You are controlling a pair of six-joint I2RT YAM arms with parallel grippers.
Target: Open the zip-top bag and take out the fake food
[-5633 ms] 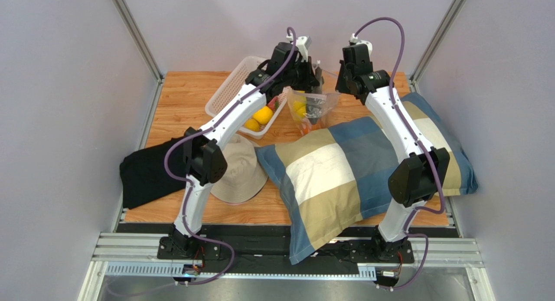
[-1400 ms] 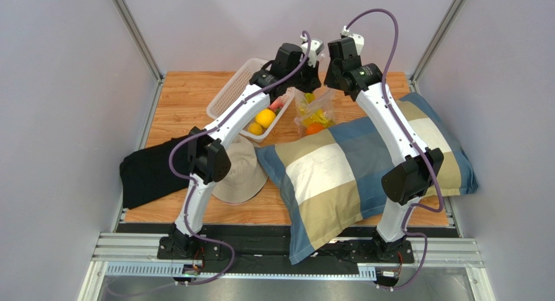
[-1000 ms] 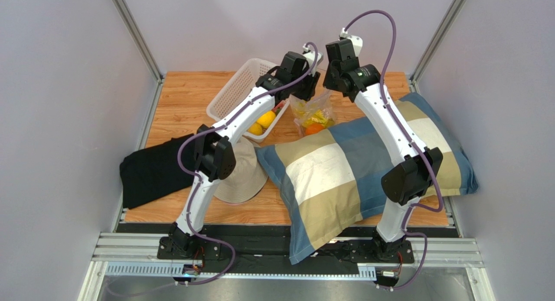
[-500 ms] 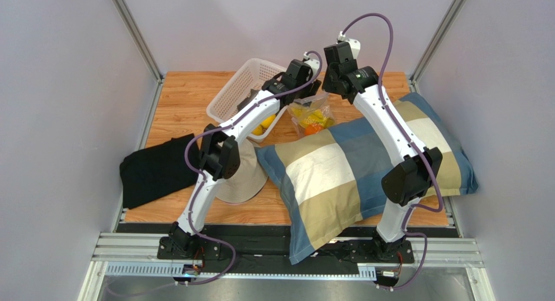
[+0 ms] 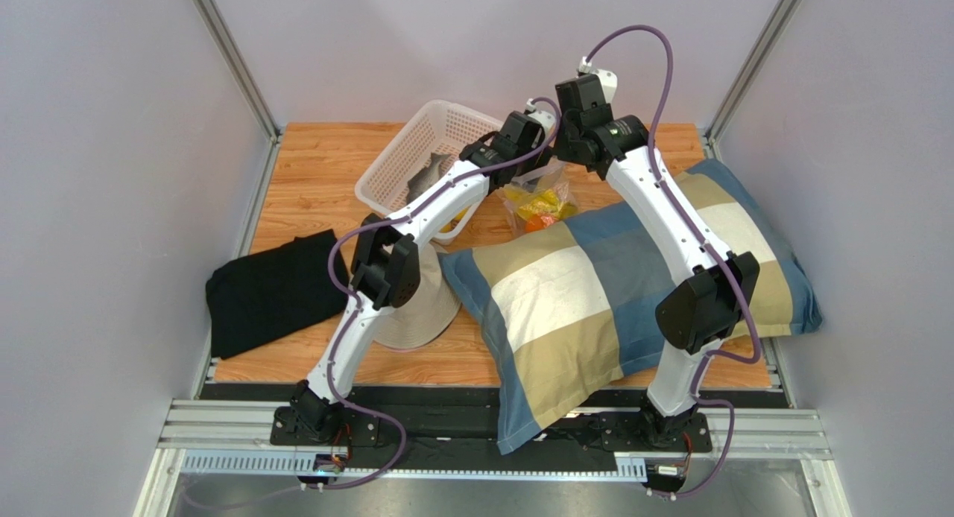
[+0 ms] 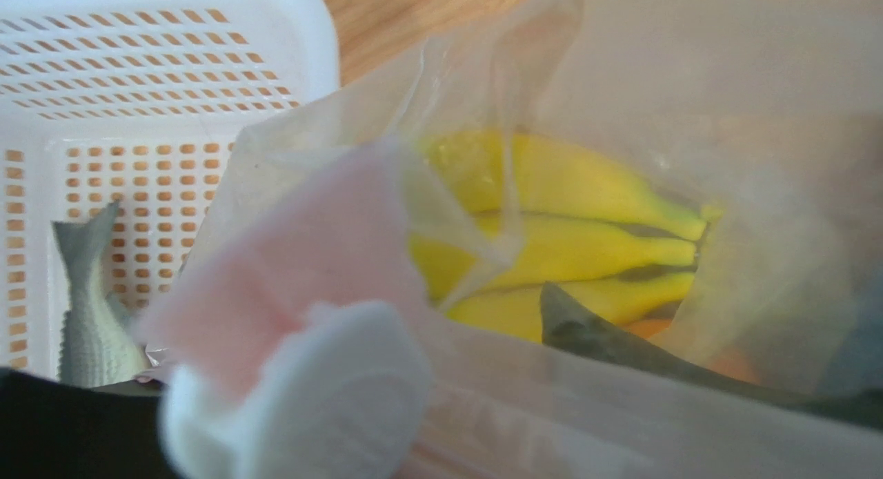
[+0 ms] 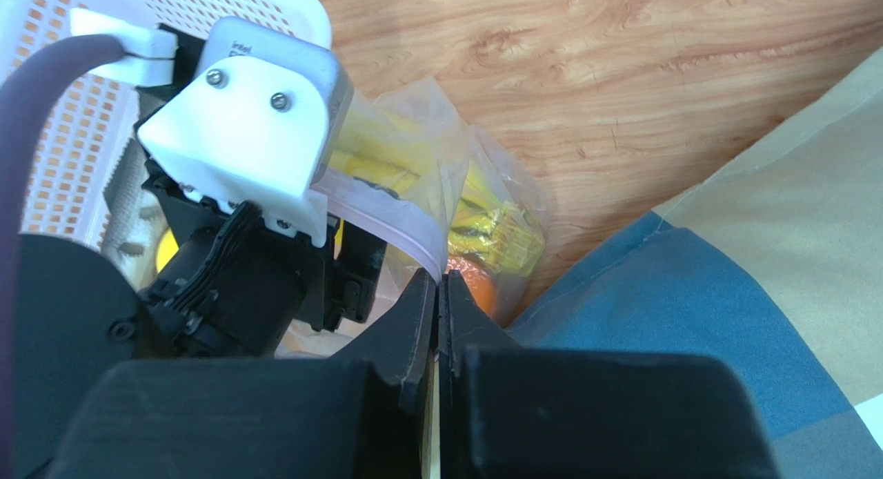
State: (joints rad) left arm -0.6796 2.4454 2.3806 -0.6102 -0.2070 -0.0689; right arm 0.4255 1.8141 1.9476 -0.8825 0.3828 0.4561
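Observation:
The clear zip-top bag [image 5: 538, 201] hangs at the table's back, between the basket and the pillow. My right gripper [image 7: 436, 277] is shut on its pinkish zip strip [image 7: 386, 221] and holds that edge up. My left gripper [image 5: 531, 163] is at the bag's mouth with its dark fingers apart and the bag's lip between them. Of the fake food, a yellow banana bunch [image 6: 560, 220] and an orange [image 7: 482, 290] are inside the bag. A grey fish [image 6: 88, 313] lies in the basket.
The white mesh basket [image 5: 392, 165] stands left of the bag, with yellow fruit [image 5: 454, 219] under my left arm. A big checked pillow [image 5: 627, 282] fills the right side. A tan hat [image 5: 420, 305] and a black cloth [image 5: 269, 294] lie at front left.
My left arm has come down at the bag's mouth. The grey fish, earlier in the bag, now lies in the basket. The right gripper keeps its hold.

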